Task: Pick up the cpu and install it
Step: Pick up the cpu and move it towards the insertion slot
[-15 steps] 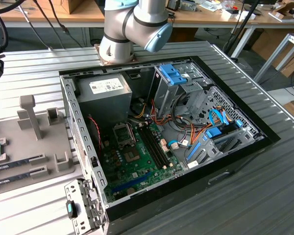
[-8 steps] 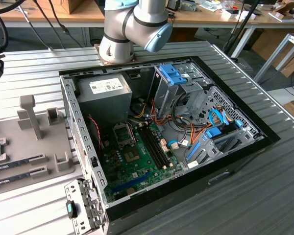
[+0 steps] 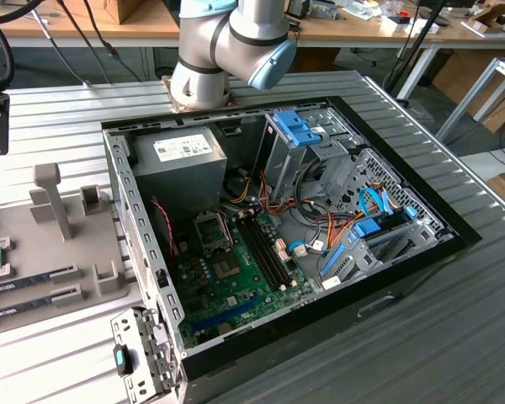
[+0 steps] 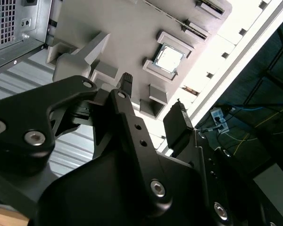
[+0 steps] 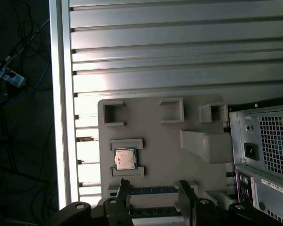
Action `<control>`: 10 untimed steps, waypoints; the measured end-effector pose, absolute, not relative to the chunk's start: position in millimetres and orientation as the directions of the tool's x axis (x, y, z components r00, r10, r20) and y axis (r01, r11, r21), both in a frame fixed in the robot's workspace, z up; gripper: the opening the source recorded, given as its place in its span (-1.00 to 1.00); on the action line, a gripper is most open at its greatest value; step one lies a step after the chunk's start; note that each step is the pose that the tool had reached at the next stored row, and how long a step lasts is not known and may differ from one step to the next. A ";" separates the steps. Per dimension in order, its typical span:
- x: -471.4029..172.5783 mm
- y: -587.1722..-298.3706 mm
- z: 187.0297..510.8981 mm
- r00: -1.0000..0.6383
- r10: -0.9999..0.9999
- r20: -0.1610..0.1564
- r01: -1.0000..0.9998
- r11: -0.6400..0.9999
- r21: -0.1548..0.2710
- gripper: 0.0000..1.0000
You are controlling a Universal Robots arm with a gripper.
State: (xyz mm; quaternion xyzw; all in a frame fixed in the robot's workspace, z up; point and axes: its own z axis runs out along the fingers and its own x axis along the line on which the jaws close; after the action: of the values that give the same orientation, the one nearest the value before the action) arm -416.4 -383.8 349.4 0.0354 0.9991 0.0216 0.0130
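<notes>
Above the grey tray (image 5: 155, 136), the gripper (image 5: 155, 189) hung partly open and empty; a framed recess (image 5: 126, 142) held the cpu (image 5: 125, 158) square, untouched

The cpu (image 5: 125, 158) sits in a pocket of the fixture tray (image 5: 155, 136), which lies on the slatted table (image 5: 179, 47). In the exterior view, the tray lies left of the computer case (image 3: 122, 194), with memory sticks (image 3: 34, 276) slotted just beside the cpu. My gripper (image 5: 155, 188) hangs above the tray, near the cpu but apart from it.
</notes>
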 end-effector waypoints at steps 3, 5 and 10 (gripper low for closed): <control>-416.4 -383.8 349.3 -0.997 0.071 -0.024 0.070 0.997 0.044 0.08; -416.4 -383.8 348.7 -0.997 0.071 -0.025 0.070 0.997 0.045 0.08; -416.7 -384.0 347.9 -0.997 0.071 -0.024 0.070 0.997 0.045 0.08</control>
State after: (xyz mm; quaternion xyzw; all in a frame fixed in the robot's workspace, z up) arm -416.7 -384.0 347.9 0.0355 0.9990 0.0219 0.0130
